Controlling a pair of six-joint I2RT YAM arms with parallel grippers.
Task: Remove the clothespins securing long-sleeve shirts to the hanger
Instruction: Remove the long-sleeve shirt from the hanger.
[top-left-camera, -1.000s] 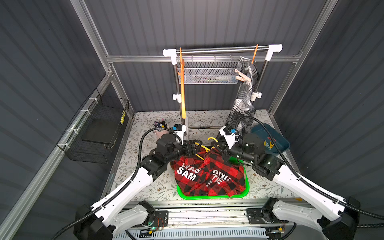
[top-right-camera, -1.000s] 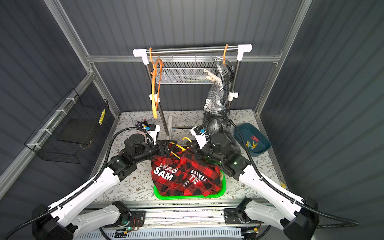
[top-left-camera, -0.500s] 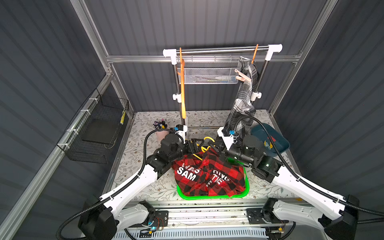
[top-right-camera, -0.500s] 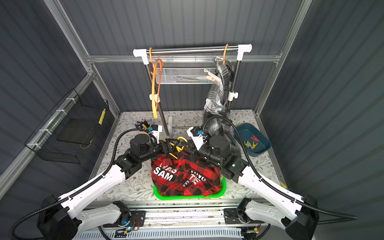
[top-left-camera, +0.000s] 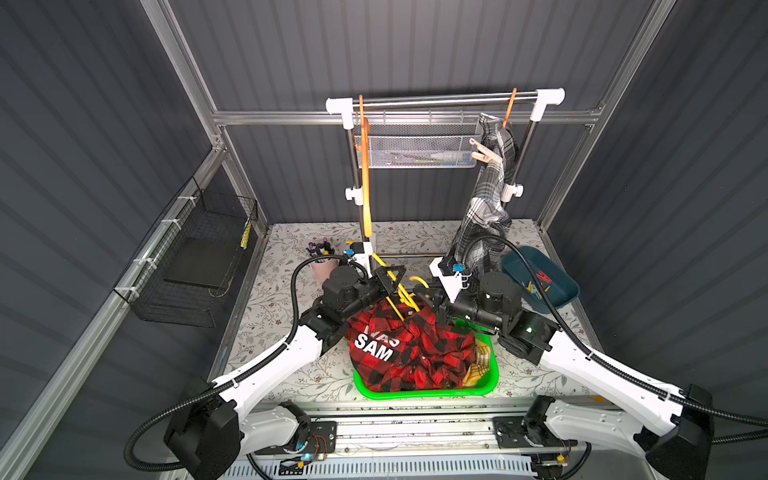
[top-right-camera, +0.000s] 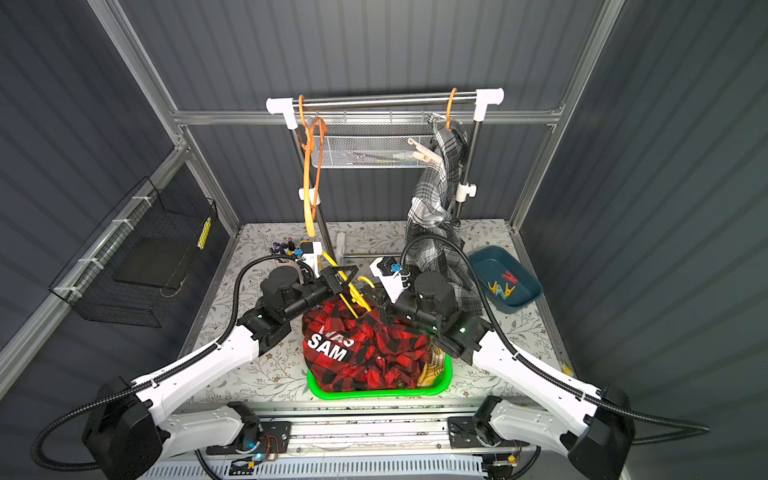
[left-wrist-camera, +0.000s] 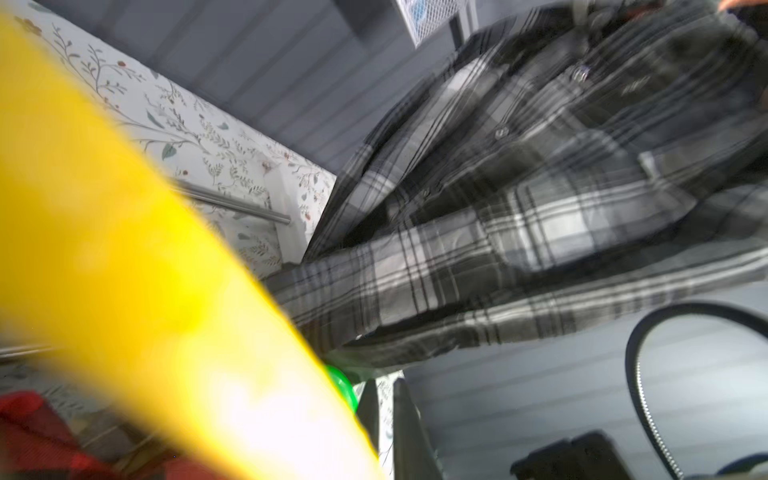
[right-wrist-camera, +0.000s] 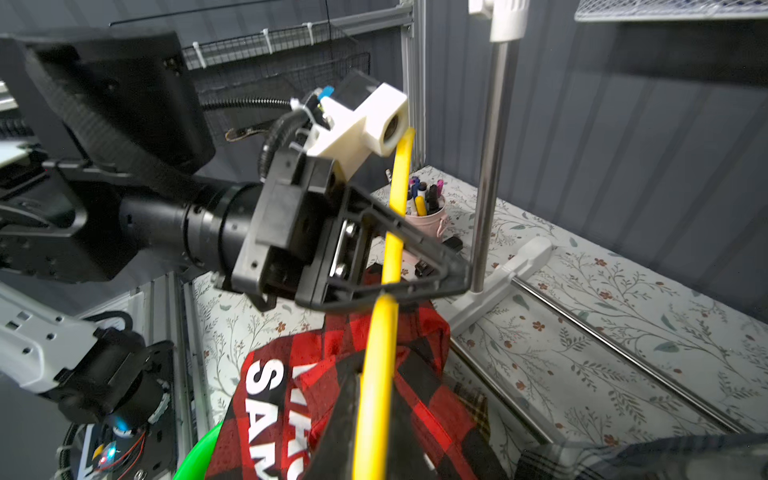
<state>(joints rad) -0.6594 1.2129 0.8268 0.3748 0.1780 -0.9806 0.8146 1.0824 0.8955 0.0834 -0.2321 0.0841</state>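
A yellow hanger (top-left-camera: 401, 291) (right-wrist-camera: 392, 232) stands above the red-and-black shirt (top-left-camera: 415, 349) (top-right-camera: 365, 353) that is heaped in the green basket (top-left-camera: 428, 392). My left gripper (top-left-camera: 392, 276) (left-wrist-camera: 384, 386) is shut on the hanger's bar. My right gripper (top-left-camera: 430, 299) (right-wrist-camera: 374, 382) hugs the same bar lower down, against the red cloth. The grey plaid shirt (top-left-camera: 490, 195) (left-wrist-camera: 498, 208) hangs from an orange hanger (top-left-camera: 510, 106) on the rail. A salmon clothespin (top-left-camera: 484, 151) (top-right-camera: 424, 153) is clipped at its shoulder. A yellow-and-black shirt (top-left-camera: 480, 365) shows under the red one.
A bare orange hanger (top-left-camera: 365, 174) hangs at the rail's left end, beside a mesh basket (top-left-camera: 415, 145). A teal tray (top-left-camera: 557, 295) at the right holds loose red and yellow clothespins (top-left-camera: 542, 275). A pink pen cup (top-left-camera: 322, 266) stands behind my left arm. A wire basket (top-left-camera: 199, 257) hangs on the left wall.
My left gripper has moved in to the yellow hanger and closed on its bar. The red shirt has bunched lower into the basket. My right gripper has stayed on the hanger.
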